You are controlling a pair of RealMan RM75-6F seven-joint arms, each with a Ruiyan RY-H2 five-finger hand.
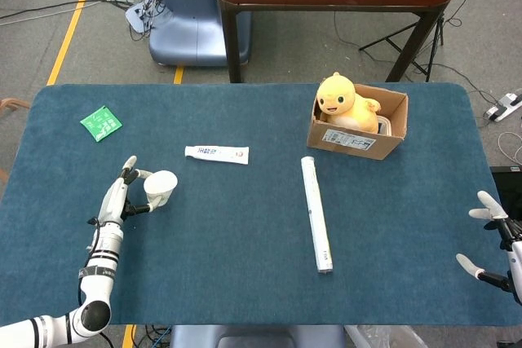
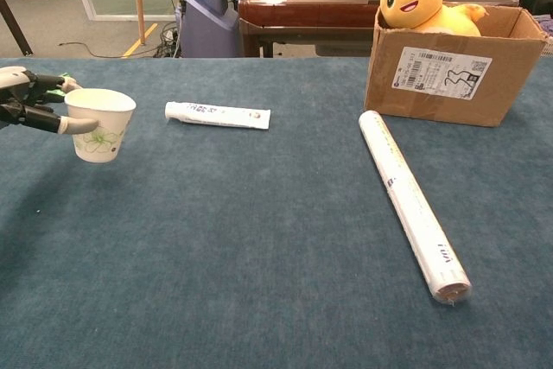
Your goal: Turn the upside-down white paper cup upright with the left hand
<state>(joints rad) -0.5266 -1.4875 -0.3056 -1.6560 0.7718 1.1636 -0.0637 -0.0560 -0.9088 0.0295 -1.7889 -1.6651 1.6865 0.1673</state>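
Observation:
The white paper cup (image 1: pixel 161 187) (image 2: pixel 100 124), printed with a green leaf pattern, is mouth up and almost upright at the table's left side. My left hand (image 1: pixel 122 198) (image 2: pixel 34 103) holds it by the upper wall, thumb and fingers on opposite sides below the rim. Whether its base touches the blue cloth I cannot tell. My right hand (image 1: pixel 493 240) shows only at the head view's right edge, off the table, fingers spread and holding nothing.
A toothpaste tube (image 1: pixel 216 153) (image 2: pixel 217 114) lies right of the cup. A long white roll (image 1: pixel 316 213) (image 2: pixel 413 202) lies mid-table. A cardboard box (image 1: pixel 356 125) (image 2: pixel 449 62) with a yellow plush duck (image 1: pixel 341 99) stands at the back right; a green packet (image 1: pixel 101 123) at far left.

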